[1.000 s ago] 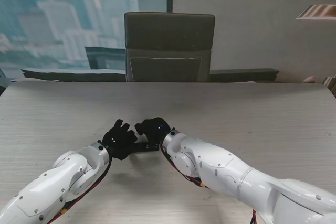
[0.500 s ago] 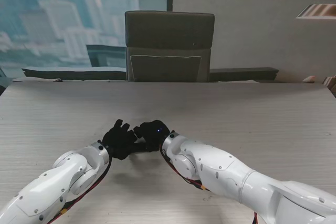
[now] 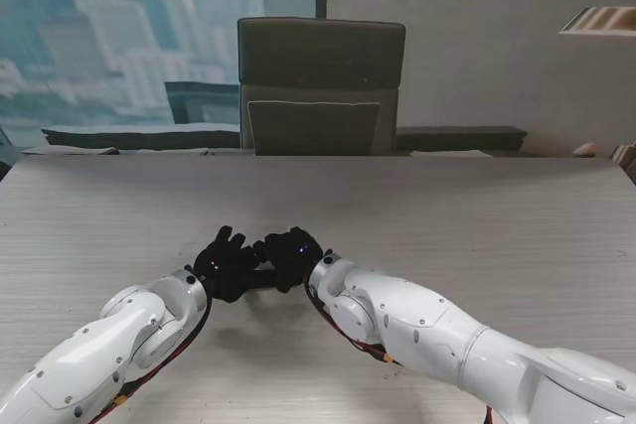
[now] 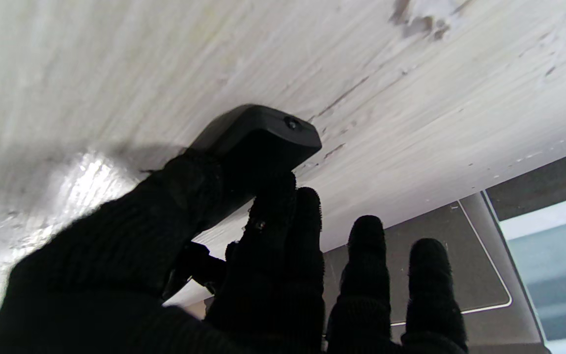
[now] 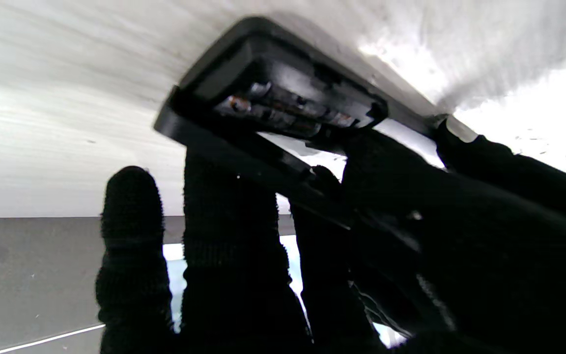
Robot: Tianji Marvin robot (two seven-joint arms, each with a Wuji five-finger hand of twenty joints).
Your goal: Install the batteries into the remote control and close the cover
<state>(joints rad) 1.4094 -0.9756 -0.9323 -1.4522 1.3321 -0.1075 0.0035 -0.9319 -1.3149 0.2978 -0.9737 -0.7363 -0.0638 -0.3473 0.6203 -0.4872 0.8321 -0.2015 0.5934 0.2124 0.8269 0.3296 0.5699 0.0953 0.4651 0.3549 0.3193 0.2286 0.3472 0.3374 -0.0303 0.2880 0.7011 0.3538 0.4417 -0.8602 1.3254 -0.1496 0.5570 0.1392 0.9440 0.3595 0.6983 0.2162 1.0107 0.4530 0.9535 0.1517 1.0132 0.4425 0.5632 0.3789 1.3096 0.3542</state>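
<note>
A: Status on the left robot hand (image 3: pixel 227 263)?
B: Closed on the remote control (image 4: pixel 258 140). In the left wrist view the thumb and first two fingers (image 4: pixel 283 231) wrap one end of the black body; the two outer fingers stand straight and touch nothing. That end has a small round dot on its face and sits just off the table (image 4: pixel 116 59), casting a shadow on the wood.

A: And the right robot hand (image 3: pixel 290 250)?
B: Also clamped on the remote, at the other end. In the right wrist view the thumb side presses along the edge of the body and the fingers (image 5: pixel 229 236) sit under it. One outer finger stands apart, not touching.

A: Battery bay?
B: Open and facing the right wrist camera. Batteries (image 5: pixel 283 108) are seated in the compartment; I can see metallic ends and an orange mark. I make out two cells lying side by side, but the count is not certain. A flat black piece lies along the fingers just beside the bay; can't tell if it's the cover or part of the body.

A: Where is all this from the stand?
B: Both hands meet mid-table, knuckles almost touching, the remote a dark bar bridging them on the side nearer to me. The chair (image 3: pixel 320 86) is well beyond the hands, past the far edge.
</note>
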